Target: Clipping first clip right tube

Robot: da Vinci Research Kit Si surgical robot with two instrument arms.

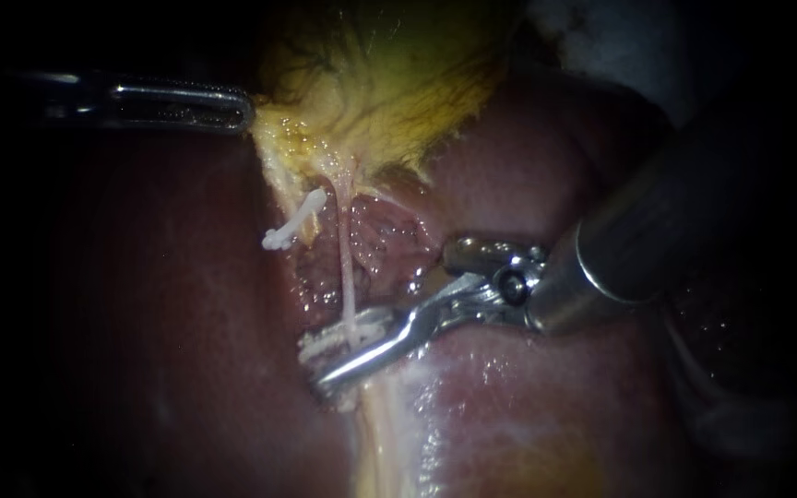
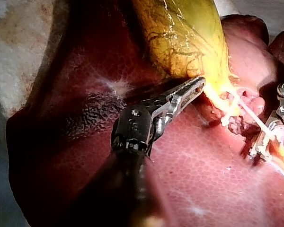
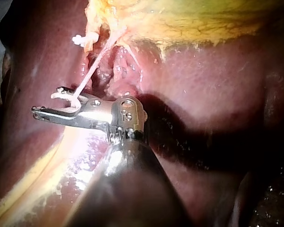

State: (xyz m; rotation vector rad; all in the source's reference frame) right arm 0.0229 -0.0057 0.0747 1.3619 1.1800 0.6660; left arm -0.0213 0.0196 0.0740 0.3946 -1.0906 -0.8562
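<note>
The chief risk is a poor bite. My right instrument [image 1: 314, 367] has its jaws spread astride the right tube [image 1: 347, 267], with a white clip [image 1: 334, 339] showing along one jaw. If the jaws close while tilted, the clip could sit askew or catch the liver [image 1: 168, 304] beneath. Any pull sideways might tear the tube – it is thin, pale and drawn taut from the gallbladder [image 1: 389, 83] down into the jaws. Another clip [image 1: 292, 221] sits apart, on a stub to its left. My left instrument [image 1: 232, 109], jaws pressed together, seems to pinch the gallbladder's edge – a slip there would slacken everything
</note>
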